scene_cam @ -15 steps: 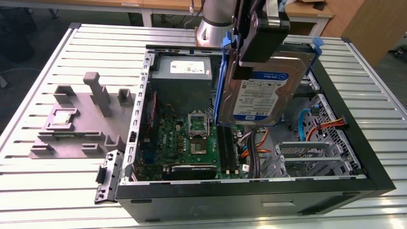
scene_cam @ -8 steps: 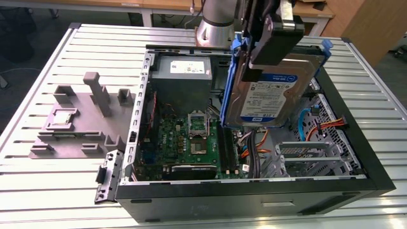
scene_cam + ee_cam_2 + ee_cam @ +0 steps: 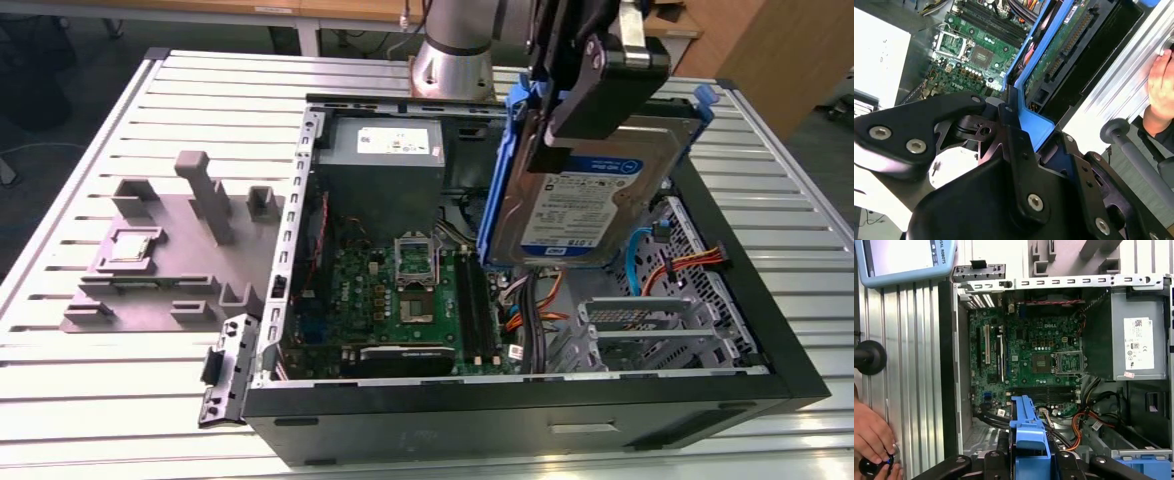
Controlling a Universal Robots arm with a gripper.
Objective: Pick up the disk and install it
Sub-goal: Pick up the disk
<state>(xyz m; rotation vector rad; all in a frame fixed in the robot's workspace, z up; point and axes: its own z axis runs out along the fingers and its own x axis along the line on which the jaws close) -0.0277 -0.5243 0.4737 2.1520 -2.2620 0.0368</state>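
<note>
My gripper [image 3: 571, 118] is shut on the top edge of the disk [image 3: 594, 205], a silver hard drive with a white-and-blue label in a blue carrier bracket. It hangs nearly upright above the open computer case [image 3: 747, 330], over the side on the exterior view's right. The second wrist view shows the disk's green circuit-board underside [image 3: 1064, 45] and blue bracket running away from the black fingers [image 3: 1014, 130]. The first wrist view has the bracket's blue end [image 3: 1029, 432] sticking out over the case interior.
Inside the case lie the motherboard [image 3: 400, 290], a grey power supply box [image 3: 380, 150] with a white sticker, orange cables [image 3: 687, 262] and a metal drive cage [image 3: 654, 325]. A grey fixture [image 3: 174, 250] stands on the slatted table. A person's hand [image 3: 871, 432] rests beside the case.
</note>
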